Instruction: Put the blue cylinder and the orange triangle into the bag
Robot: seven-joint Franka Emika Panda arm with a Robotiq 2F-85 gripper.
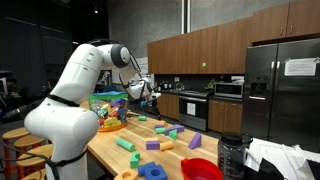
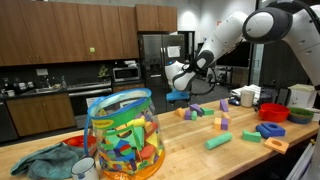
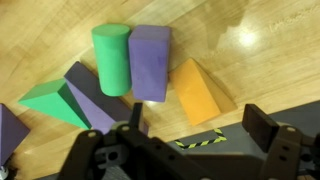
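Observation:
In the wrist view the orange triangle (image 3: 198, 92) lies on the wooden table, just beyond my gripper (image 3: 200, 128). The gripper is open and empty, its two dark fingers apart on either side of the triangle's near end, above it. In both exterior views the gripper (image 1: 143, 90) (image 2: 183, 84) hovers over the table past the bag. The bag (image 2: 122, 135) (image 1: 108, 106) is see-through, has a greenish top and is full of coloured blocks. A blue block (image 1: 152, 172) lies near the table's front end; whether it is the blue cylinder I cannot tell.
Next to the triangle lie a purple block (image 3: 150, 62), a green cylinder (image 3: 112, 58), a purple wedge (image 3: 88, 92) and a green triangle (image 3: 50, 102). A red bowl (image 1: 200, 170) stands at the table's end. A teal cloth (image 2: 45, 158) lies beside the bag.

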